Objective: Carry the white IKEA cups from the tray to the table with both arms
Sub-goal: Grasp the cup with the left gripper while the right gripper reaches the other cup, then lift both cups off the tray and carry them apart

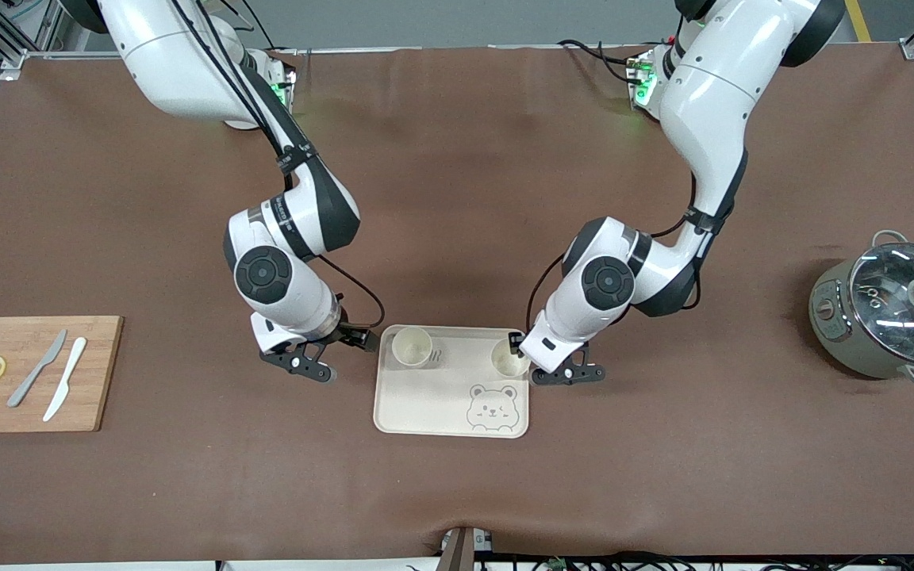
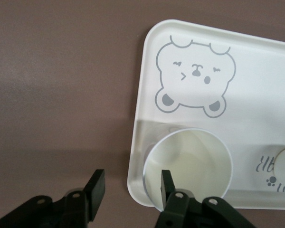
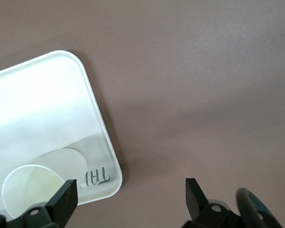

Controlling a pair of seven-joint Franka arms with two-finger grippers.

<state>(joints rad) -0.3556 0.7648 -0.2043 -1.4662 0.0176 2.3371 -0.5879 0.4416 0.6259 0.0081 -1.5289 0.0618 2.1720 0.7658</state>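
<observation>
Two small cream-white handleless cups stand upright on the cream rectangular bear tray. The left gripper is spread astride one cup's wall; the right gripper hangs released over the tray's corner. A wooden cutting board and steel pot sit well apart.

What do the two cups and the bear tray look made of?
Both cups look like matte cream-white plastic, possibly ceramic: thin, even, dull rims. The bear tray looks like moulded plastic: rounded raised lip, printed drawing, soft sheen.
</observation>
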